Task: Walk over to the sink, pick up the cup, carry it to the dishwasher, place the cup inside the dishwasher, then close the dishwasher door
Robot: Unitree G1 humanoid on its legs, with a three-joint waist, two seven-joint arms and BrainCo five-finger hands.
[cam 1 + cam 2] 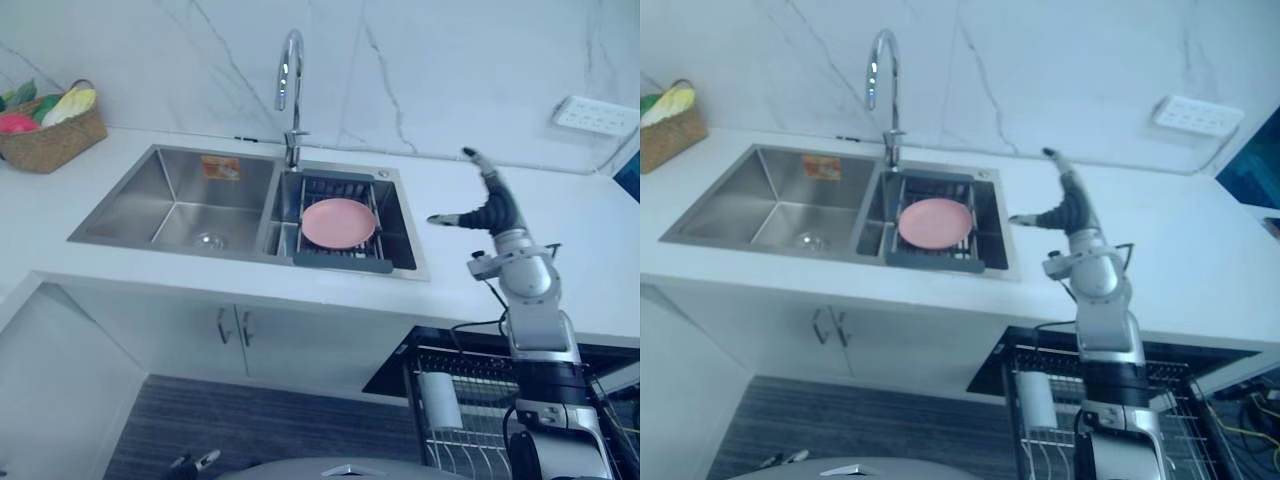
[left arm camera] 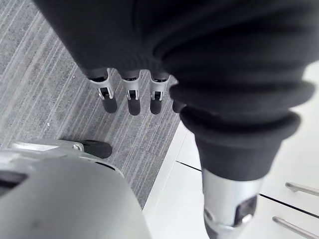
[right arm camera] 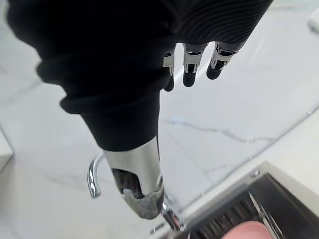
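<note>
Looking for the cup now: where is it, and how far along am I?

Reply: You stand facing the sink [image 1: 180, 195], and no cup is visible in it or on the counter [image 1: 560, 230]. At 5 o'clock in the head view, the dishwasher [image 1: 398, 368] is open below the counter, with its wire rack [image 1: 1180, 400] showing. A white upright cylinder [image 1: 440, 398] sits in that rack. It may be the cup, though I cannot tell for certain. If it is, what remains for you is closing the door. If it is not, the pickup has not begun.

And my hands?

Reply: Your right hand [image 1: 487, 208] is raised above the counter at 3 o'clock, just right of the sink. Its fingers are straight, its thumb is spread out sideways, and it holds nothing. Your left hand [image 2: 129, 94] hangs over the grey floor with its fingers straight and relaxed, also empty.

Count what is there.

Reply: There is one sink with two basins and one faucet [image 1: 290, 70] at 12 o'clock. One pink plate [image 1: 338, 222] lies on a dark drainer in the right basin. One woven basket [image 1: 50, 140] of produce sits at 10 o'clock, and one wall outlet [image 1: 595, 115] is at 2 o'clock. Two cabinet handles [image 1: 232, 327] are under the sink. One white cylinder stands in the rack.
</note>
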